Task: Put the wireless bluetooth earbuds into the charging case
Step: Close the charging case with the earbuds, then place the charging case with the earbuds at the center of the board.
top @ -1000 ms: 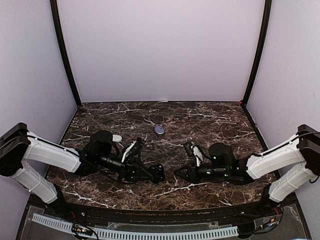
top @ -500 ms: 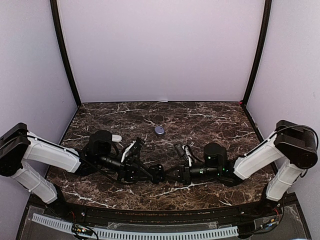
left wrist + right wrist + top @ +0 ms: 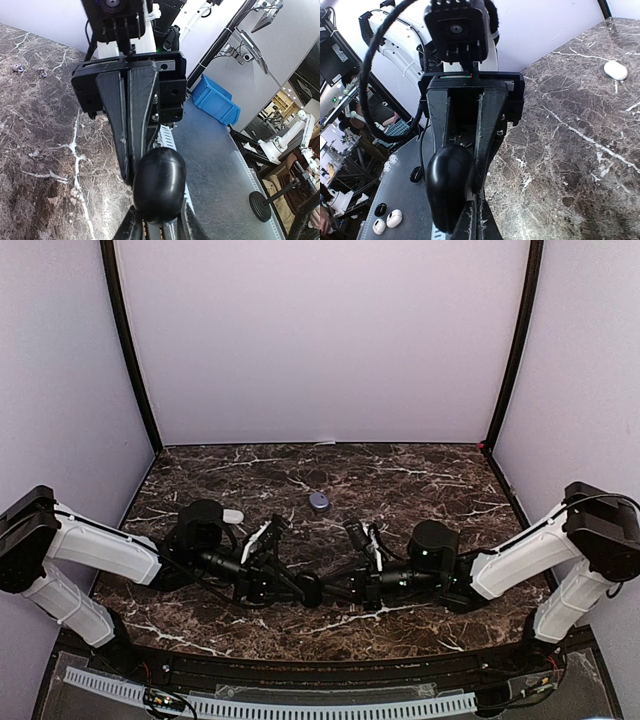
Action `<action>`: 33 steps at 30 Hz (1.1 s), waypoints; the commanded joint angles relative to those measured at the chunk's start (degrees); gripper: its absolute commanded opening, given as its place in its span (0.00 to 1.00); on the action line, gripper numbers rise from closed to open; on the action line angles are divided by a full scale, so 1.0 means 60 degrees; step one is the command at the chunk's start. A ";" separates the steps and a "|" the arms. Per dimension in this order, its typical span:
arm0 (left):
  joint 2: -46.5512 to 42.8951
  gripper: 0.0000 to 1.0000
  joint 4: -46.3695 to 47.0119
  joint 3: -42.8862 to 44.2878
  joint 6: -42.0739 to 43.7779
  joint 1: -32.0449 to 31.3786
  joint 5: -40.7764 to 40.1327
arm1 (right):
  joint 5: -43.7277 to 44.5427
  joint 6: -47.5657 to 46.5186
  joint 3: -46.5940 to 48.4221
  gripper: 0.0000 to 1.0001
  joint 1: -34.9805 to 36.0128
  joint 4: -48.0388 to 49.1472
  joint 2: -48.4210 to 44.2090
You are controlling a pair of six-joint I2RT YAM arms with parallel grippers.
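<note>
The right tool [image 3: 335, 592] has swung left across the near tabletop [image 3: 420, 470] and pinched fully narrow. Its tips now meet the black case [image 3: 159, 182], which the left tool [image 3: 305, 590] grips at near centre. This looks like a try at opening it, so no bud can go in yet. Two tiny purple earbuds [image 3: 19, 68] lie side by side on the tabletop, farther back and well apart from the case. They look bean-like and are too small to show detail.

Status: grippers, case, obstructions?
Left gripper shut on black pebble-shaped charging case. Right gripper shut, tips at it. Purple earbuds loose on marble table. No obstruction seen.
</note>
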 commanded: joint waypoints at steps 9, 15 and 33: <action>-0.0803 0.06 -0.0108 -0.0550 -0.0337 0.0523 -0.1791 | 0.3217 -0.1216 -0.0345 0.01 0.0049 -0.2391 -0.2054; -0.1861 0.04 -0.1031 -0.1063 -0.0526 0.1216 -0.3849 | 0.6197 -0.1702 -0.0551 0.02 -0.0385 -0.4541 -0.3771; -0.4412 0.05 -0.4411 -0.1947 -0.2147 0.3660 -0.7225 | 0.8310 -0.1474 0.0086 0.84 -0.3437 -0.6987 -0.3646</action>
